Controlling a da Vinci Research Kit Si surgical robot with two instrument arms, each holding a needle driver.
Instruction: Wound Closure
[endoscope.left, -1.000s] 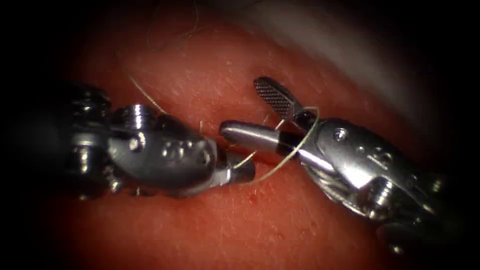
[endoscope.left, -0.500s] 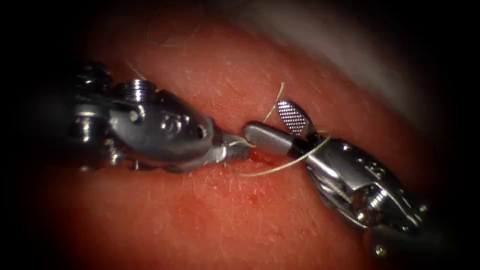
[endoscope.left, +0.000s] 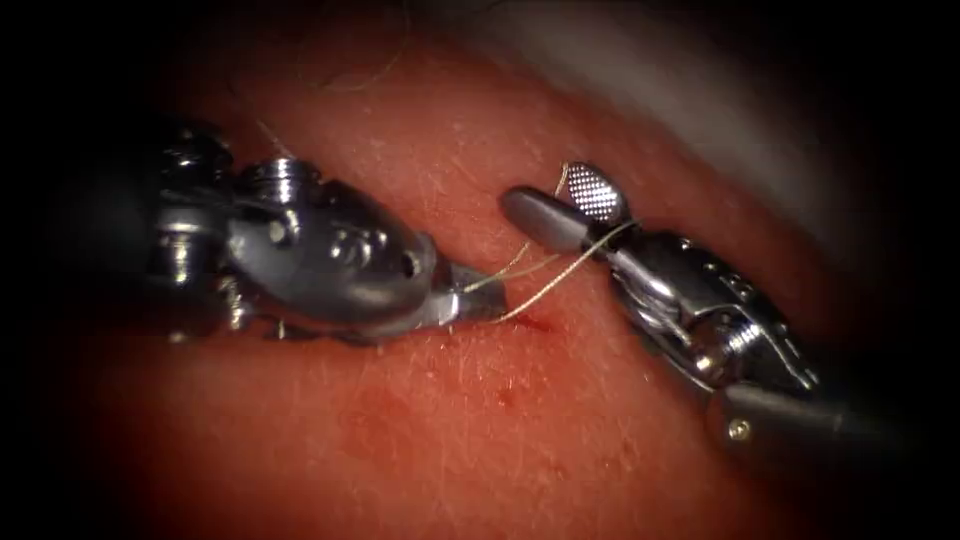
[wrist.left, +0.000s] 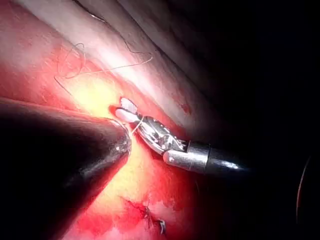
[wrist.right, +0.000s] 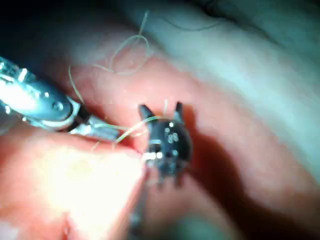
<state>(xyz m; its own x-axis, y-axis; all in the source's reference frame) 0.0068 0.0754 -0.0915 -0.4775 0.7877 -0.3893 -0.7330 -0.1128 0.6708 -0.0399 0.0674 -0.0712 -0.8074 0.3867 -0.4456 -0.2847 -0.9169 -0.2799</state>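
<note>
The left tool (endoscope.left: 478, 303) sits left of centre in the endoscope view, jaws clenched on the thread (endoscope.left: 545, 283) just above the tissue (endoscope.left: 480, 430). The right tool (endoscope.left: 565, 205), upper right of centre, has its jaws parted wide, gripping nothing; thread lies draped across their base. The left wrist view shows loose thread loops (wrist.left: 75, 65) lying on the tissue, beyond the right tool (wrist.left: 127, 110). I cannot make out the needle.

Light: the centre of my endoscope view is lit, with a dark surround (endoscope.left: 40, 470) on every edge. A pale grey band (endoscope.left: 700, 90) slants across the upper right (I cannot tell what surface it is). Left wrist view: a bright glare patch (wrist.left: 95, 90), with deep shadow (wrist.left: 280, 75) beyond it.
</note>
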